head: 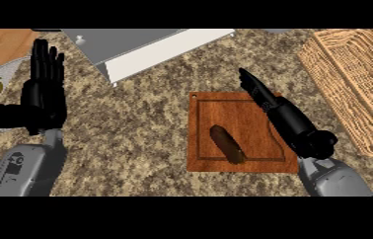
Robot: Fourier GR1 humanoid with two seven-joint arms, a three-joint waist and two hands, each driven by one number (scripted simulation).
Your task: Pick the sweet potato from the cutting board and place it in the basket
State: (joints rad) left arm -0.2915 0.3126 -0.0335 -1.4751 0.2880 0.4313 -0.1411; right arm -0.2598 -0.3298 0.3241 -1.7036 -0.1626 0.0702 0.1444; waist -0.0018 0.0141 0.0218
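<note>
A brown sweet potato (227, 144) lies lengthwise on the wooden cutting board (218, 109), toward the board's near half. My right hand (280, 109) hovers over the board's right edge, seen edge-on with fingers straight, pointing away toward the upper left. It is open, holds nothing, and sits to the right of the sweet potato without touching it. The woven basket (342, 70) stands at the right edge of the view, partly cut off. My left hand (44, 85) rests open at the left, fingers up.
A grey and white slab (146, 48) lies on the speckled counter (124, 119) at the upper middle. A wooden surface (11, 43) shows at the top left corner.
</note>
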